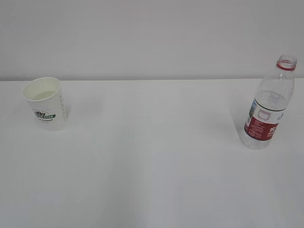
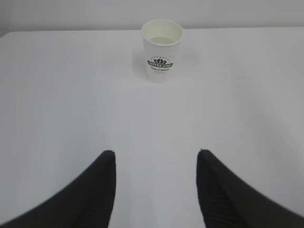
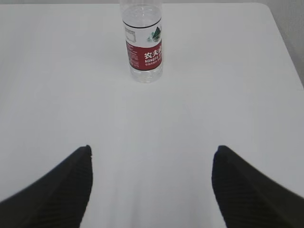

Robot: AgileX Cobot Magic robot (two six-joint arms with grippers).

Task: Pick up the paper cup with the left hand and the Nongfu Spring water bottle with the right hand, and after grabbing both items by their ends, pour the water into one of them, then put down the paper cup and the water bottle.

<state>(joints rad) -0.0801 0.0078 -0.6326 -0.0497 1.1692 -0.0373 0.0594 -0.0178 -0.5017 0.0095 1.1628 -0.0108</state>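
Smooth matte white surface (image 1: 152,166), plain pale wall behind it. Paper cup (image 1: 45,103) upright at far left near the back edge: small, tapered, thin white paper wall, green logo and grey lettering on the side, cream inside with what looks like a bit of clear liquid at the bottom. Nongfu Spring water bottle (image 1: 268,104) upright at far right, well apart from the cup: tall clear plastic, ribbed shoulders, red-and-white label wrapped round the lower body, red neck ring, mouth uncapped. Hard to tell the water level.

Left gripper (image 2: 156,164) well above the surface, dark ribbed fingers (image 2: 102,185) spread apart, holding nothing, cup (image 2: 161,50) straight ahead and well clear of the tips. Right gripper (image 3: 152,161) same deal, black ridged fingers (image 3: 237,185) spread even wider, empty, bottle (image 3: 142,45) dead ahead and well apart.

Loads of bare surface between the two things and in front of both grippers. From the right wrist view, rounded corner of the surface (image 3: 266,7) off to the right of the bottle, edge running down that side.
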